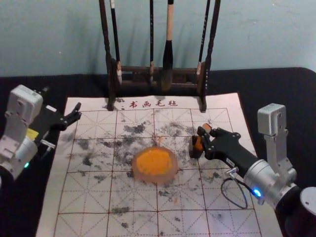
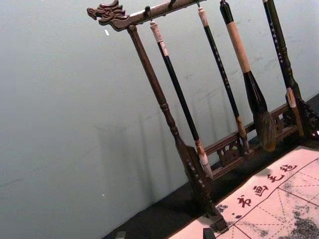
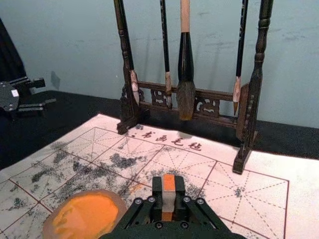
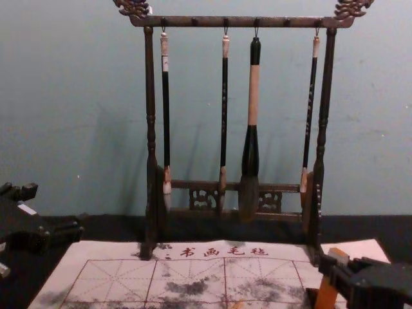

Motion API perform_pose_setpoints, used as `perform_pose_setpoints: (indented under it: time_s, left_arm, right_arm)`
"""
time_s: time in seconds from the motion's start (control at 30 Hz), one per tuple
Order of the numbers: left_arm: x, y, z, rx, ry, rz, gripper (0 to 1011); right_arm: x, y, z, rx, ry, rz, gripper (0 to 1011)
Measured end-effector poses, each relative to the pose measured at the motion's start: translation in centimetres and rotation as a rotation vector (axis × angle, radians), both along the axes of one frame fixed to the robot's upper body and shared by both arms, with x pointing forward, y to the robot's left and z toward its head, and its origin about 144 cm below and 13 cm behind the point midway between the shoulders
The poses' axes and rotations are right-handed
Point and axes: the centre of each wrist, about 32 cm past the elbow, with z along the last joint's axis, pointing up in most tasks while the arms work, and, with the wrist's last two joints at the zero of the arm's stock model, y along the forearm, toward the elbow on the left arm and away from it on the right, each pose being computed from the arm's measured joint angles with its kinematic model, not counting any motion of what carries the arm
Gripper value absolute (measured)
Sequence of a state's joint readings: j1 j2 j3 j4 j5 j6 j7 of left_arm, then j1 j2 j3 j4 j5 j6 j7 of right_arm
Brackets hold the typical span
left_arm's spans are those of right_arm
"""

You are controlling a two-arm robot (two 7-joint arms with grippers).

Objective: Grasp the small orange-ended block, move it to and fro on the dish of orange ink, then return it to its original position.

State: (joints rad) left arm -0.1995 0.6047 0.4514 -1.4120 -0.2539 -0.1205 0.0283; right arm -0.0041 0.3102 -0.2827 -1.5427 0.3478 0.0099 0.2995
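Note:
My right gripper (image 1: 201, 141) is at the right of the dish, shut on the orange-ended block (image 1: 198, 144); a small dark piece (image 1: 194, 152) lies against the block's lower part. In the right wrist view the right gripper (image 3: 169, 199) pinches the block (image 3: 169, 183), its grey middle between the fingers. Chest view: the block (image 4: 326, 293) stands close to upright at the lower right. Orange ink (image 1: 154, 162) covers the middle of the round dish (image 1: 171, 177). Over the mat's left edge, my left gripper (image 1: 75, 112) is parked open; its fingertips (image 2: 208, 233) show in its wrist view.
A dark wooden rack (image 1: 133, 70) with several hanging brushes (image 4: 253, 96) stands at the mat's far edge, before the wall. The ink-stained grid mat (image 1: 98, 197) lies beneath the dish, on a black-covered table (image 1: 29, 217).

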Motion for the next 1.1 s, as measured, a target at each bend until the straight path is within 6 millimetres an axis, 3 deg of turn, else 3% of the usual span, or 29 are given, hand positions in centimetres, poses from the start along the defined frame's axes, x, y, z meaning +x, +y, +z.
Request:
perform_pose_setpoints:
  time_s: [0.53,1.1]
  left_arm:
    - [0.0,0.0,0.0,0.000,0.000,0.000,1001]
    - [0.0,0.0,0.0,0.000,0.000,0.000,1001]
  right_arm:
    - [0.1,0.5,-1.6,-0.030,-0.030,0.000,135]
    - [0.1,0.5,-1.7,-0.036,-0.045,-0.002,135]
